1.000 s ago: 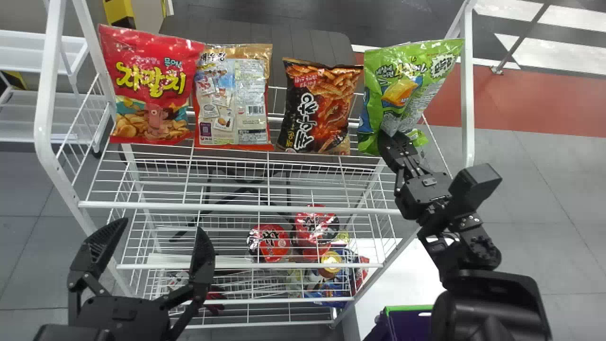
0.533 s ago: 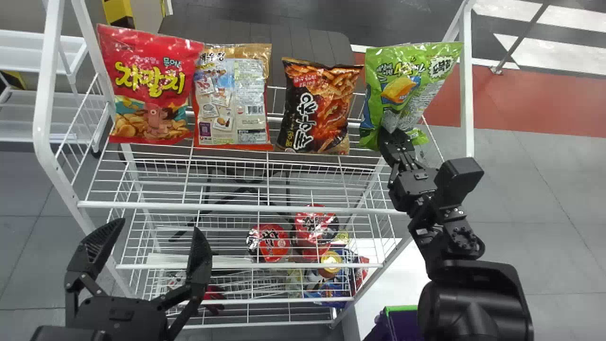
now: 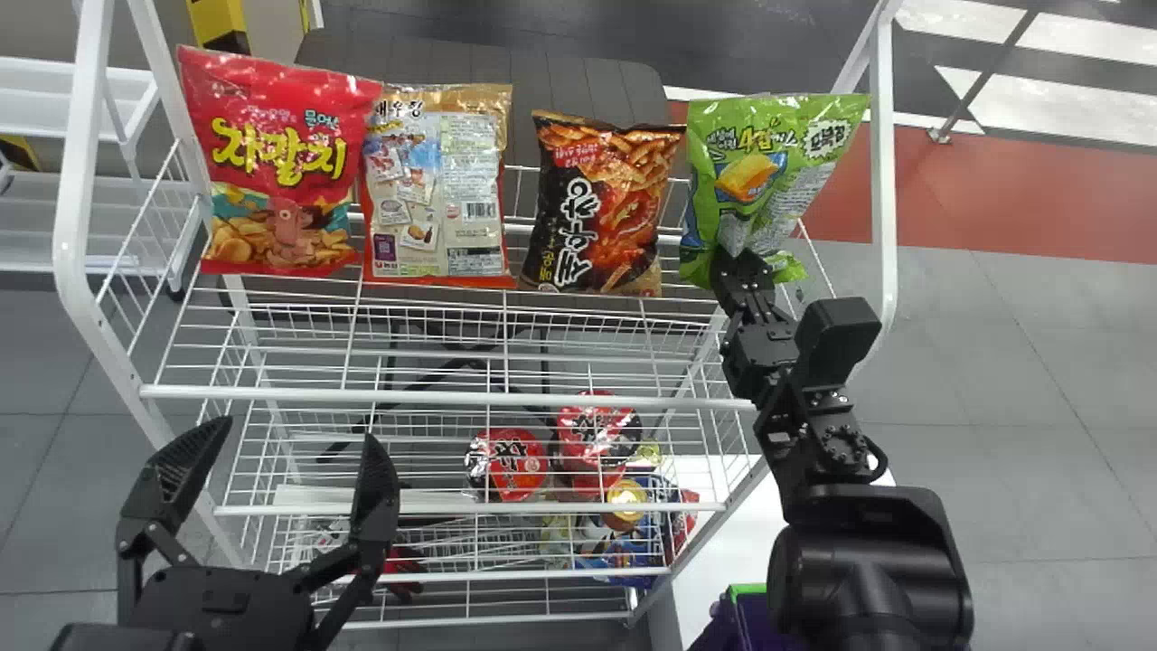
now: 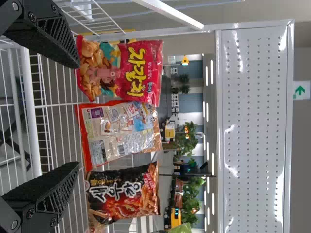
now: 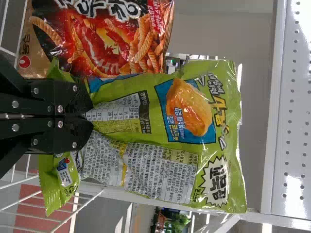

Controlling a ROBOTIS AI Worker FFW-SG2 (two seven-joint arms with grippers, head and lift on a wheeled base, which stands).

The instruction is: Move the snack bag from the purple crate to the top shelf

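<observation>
A robot's right gripper (image 3: 737, 264) is clenched on a bright green snack bag (image 3: 755, 167), its two flat black fingers pressed close together over the crumpled lower part. The bag rises upright above the fingertips, at the top shelf (image 3: 434, 396) of a white wire rack, with an orange snack pictured on its front; whether its bottom edge touches the wires, I cannot tell. One lower corner sticks out to the right of the fingers. Just left of the gripper and its bag, a black and orange snack bag (image 3: 607, 203) stands upright on the same shelf. Farther left of the gripper come a tan bag (image 3: 438, 185) with its printed back turned to the robot, and then a big red bag (image 3: 276, 163), whose upper part leans over the tan one's edge. Lower than the gripper and to its left, red-lidded cups (image 3: 511, 463) sit on a shelf beneath. Below the gripper and nearer the robot is a purple crate (image 3: 755, 624) with a green rim, partly hidden by the right arm. Well apart from the right gripper, on the robot's left, the left gripper (image 3: 296, 441) is parked before the rack, released, its fingers spread wide.
</observation>
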